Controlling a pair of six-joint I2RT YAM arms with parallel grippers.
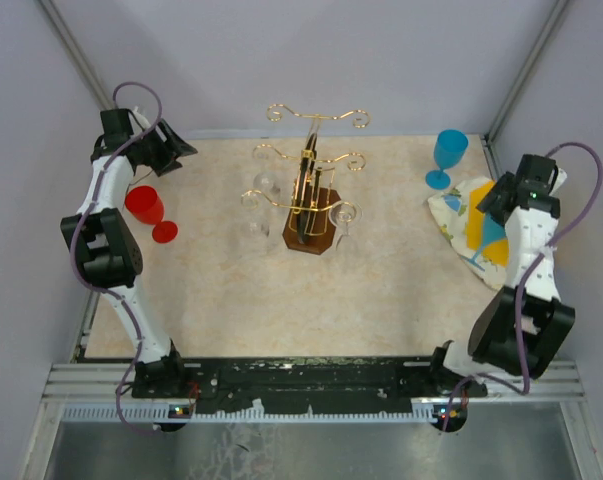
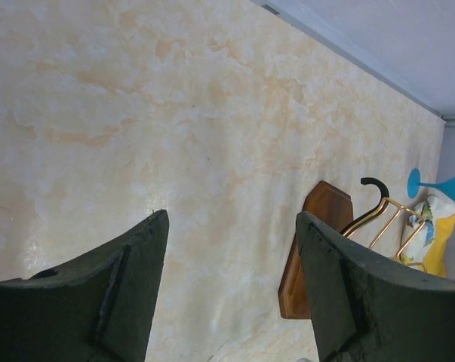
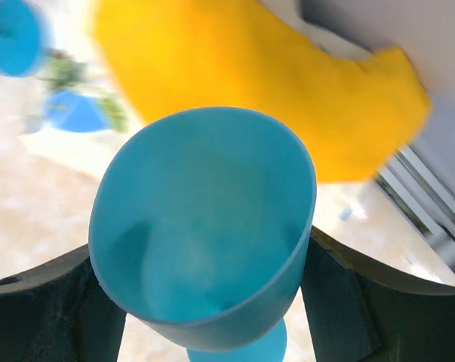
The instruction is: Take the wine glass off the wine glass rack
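The gold wire wine glass rack stands on its brown wooden base mid-table. Clear wine glasses hang upside down on it at the left, lower left and right. My left gripper is open and empty at the far left, well away from the rack. In its wrist view the gripper looks down on bare table, with the rack's base at the right. My right gripper is at the far right. In its wrist view the gripper holds a blue wine glass by the bowl.
A red wine glass stands upright at the left, beside the left arm. A second blue wine glass stands at the back right. A patterned white, yellow and blue cloth lies under the right gripper. Enclosure walls stand close on both sides.
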